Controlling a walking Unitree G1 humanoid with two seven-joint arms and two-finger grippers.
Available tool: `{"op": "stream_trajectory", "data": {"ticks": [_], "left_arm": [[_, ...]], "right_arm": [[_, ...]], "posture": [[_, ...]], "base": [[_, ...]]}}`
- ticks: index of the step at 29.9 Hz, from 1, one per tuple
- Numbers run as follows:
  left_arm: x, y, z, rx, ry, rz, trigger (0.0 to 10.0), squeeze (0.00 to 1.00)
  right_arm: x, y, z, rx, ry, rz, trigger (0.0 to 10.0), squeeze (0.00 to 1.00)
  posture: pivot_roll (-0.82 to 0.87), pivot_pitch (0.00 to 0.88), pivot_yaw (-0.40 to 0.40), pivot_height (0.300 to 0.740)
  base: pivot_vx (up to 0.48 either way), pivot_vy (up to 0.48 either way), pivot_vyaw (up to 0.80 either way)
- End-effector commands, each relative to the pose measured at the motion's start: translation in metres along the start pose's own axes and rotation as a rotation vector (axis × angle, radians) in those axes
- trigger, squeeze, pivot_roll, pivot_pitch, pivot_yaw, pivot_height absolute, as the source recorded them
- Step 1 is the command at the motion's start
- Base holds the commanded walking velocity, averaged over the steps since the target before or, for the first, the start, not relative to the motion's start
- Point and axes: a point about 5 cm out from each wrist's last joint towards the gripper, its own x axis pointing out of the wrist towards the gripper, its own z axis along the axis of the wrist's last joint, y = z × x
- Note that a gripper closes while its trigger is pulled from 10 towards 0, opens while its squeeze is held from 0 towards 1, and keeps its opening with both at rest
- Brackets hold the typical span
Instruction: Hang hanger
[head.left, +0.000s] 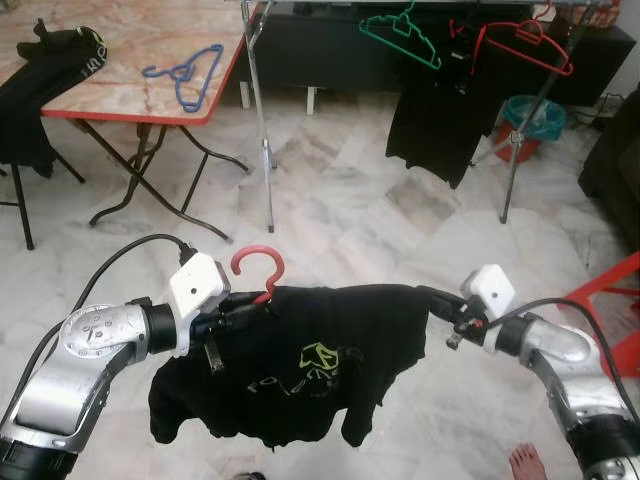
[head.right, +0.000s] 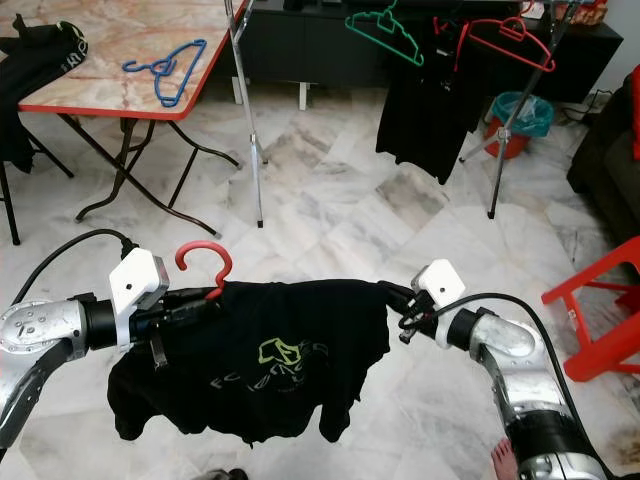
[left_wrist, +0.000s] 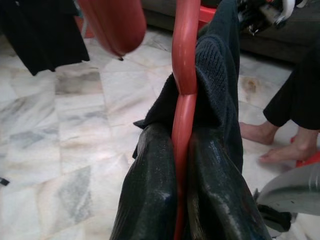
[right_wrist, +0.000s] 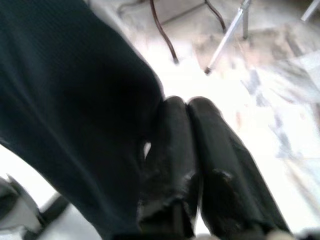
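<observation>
A red hanger (head.left: 258, 268) carries a black T-shirt (head.left: 300, 370) with a green print, held out low over the floor in front of me. My left gripper (head.left: 245, 308) is shut on the hanger's neck just below the hook; in the left wrist view the red neck (left_wrist: 184, 65) runs between the two fingers (left_wrist: 150, 190). My right gripper (head.left: 437, 298) is at the shirt's other shoulder. In the right wrist view its fingers (right_wrist: 200, 130) are pressed together, with the black cloth (right_wrist: 75, 100) lying against one side.
A metal clothes rack (head.left: 262, 120) stands ahead, with a green hanger (head.left: 400, 35) and a red hanger (head.left: 520, 45) carrying a black shirt (head.left: 435, 120). A folding table (head.left: 130, 105) with a blue hanger (head.left: 185, 72) is far left. Teal bin (head.left: 530, 120), red stool (head.left: 610, 300), a person's foot (head.left: 527, 463).
</observation>
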Motion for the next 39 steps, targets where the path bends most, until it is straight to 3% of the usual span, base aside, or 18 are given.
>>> {"op": "stream_trajectory", "data": {"ticks": [1, 2, 15, 19, 20, 26, 30, 35, 39], "left_arm": [[-0.002, 0.005, 0.01, 0.054, -0.029, 0.026, 10.0, 0.0], [-0.003, 0.009, 0.01, 0.064, -0.024, 0.055, 10.0, 0.0], [-0.005, 0.02, 0.005, 0.117, 0.001, 0.157, 10.0, 0.0], [-0.004, 0.022, 0.006, 0.126, -0.006, 0.173, 10.0, 0.0], [-0.002, 0.022, 0.006, 0.126, -0.01, 0.173, 10.0, 0.0], [0.001, 0.019, 0.005, 0.118, -0.016, 0.161, 10.0, 0.0], [0.005, 0.015, -0.002, 0.113, 0.0, 0.142, 10.0, 0.0], [0.008, 0.012, -0.006, 0.11, 0.011, 0.132, 10.0, 0.0], [0.017, 0.004, -0.013, 0.105, 0.03, 0.109, 10.0, 0.0]], "right_arm": [[-0.002, -0.008, -0.007, -0.021, 0.081, -0.08, 1.1, 0.0], [-0.002, -0.016, -0.012, 0.002, 0.142, -0.178, 10.0, 0.0], [0.0, -0.024, -0.023, 0.0, 0.237, -0.332, 10.0, 0.0], [-0.001, -0.029, -0.021, 0.012, 0.212, -0.389, 10.0, 0.0], [0.001, -0.029, -0.01, 0.041, 0.113, -0.379, 10.0, 1.0], [0.003, -0.029, 0.005, 0.021, -0.003, -0.361, 10.0, 1.0], [-0.003, -0.043, 0.026, 0.005, -0.14, -0.464, 10.0, 1.0], [-0.005, -0.046, 0.033, 0.009, -0.184, -0.478, 10.0, 1.0], [-0.005, -0.04, 0.05, 0.051, -0.342, -0.373, 10.0, 1.0]], "posture": [[0.04, 0.105, -0.061, 0.74], [0.05, 0.106, -0.061, 0.74], [0.05, 0.109, -0.062, 0.74], [0.05, 0.109, -0.062, 0.74], [0.04, 0.108, -0.06, 0.74], [0.04, 0.108, -0.059, 0.74], [0.05, 0.109, -0.058, 0.74], [0.05, 0.109, -0.057, 0.74], [0.04, 0.109, -0.057, 0.74]], "base": [[0.0, 0.0, 0.0], [0.0, 0.0, 0.0], [0.0, 0.0, 0.0], [0.0, 0.0, 0.0], [0.0, 0.0, 0.0], [0.0, 0.0, 0.0], [0.0, 0.0, 0.0], [0.0, 0.0, 0.0], [0.0, 0.0, 0.0]]}}
